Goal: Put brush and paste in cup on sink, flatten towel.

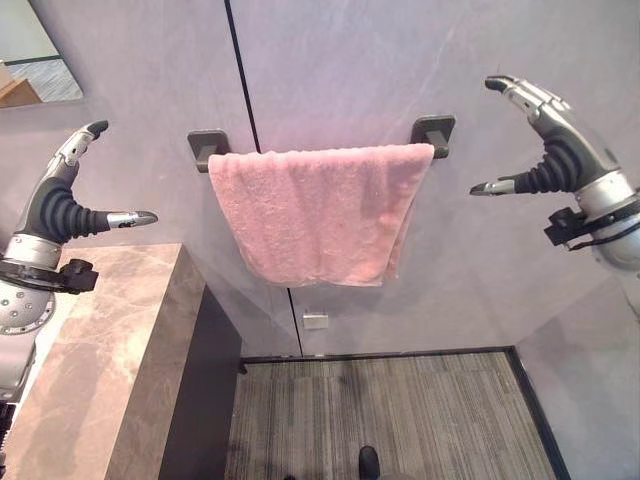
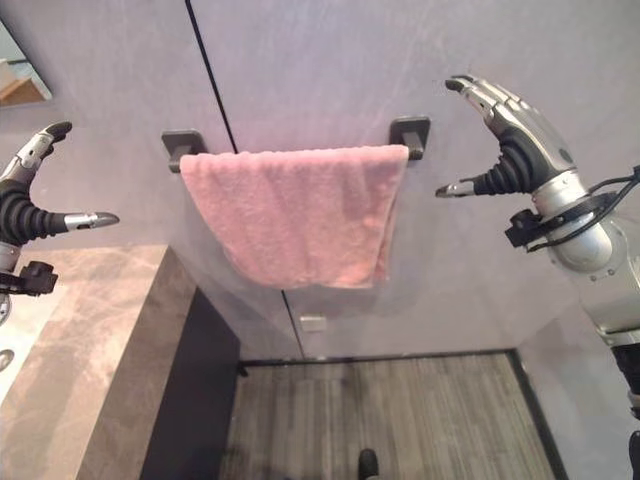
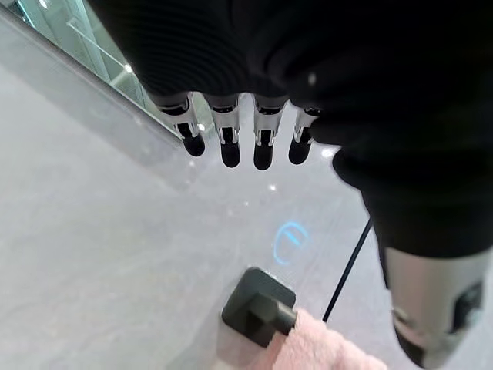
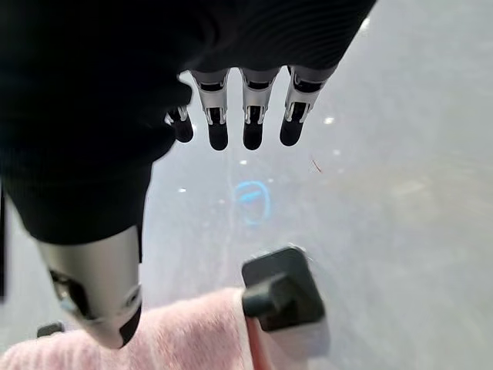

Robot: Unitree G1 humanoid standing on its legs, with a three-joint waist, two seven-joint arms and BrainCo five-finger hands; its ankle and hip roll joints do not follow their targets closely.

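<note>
Two hands raised either side of the towel, nothing held.

The pink towel (image 1: 315, 212) hangs over the rail between its two dark brackets, spread fairly flat, though its lower edge runs slanted; I judge the flattening near done or done. The left hand (image 1: 62, 205) is left of the towel, above the counter (image 1: 95, 330); the right hand (image 1: 545, 140) is right of it. Both are spread, fingers straight, touching nothing.
</note>
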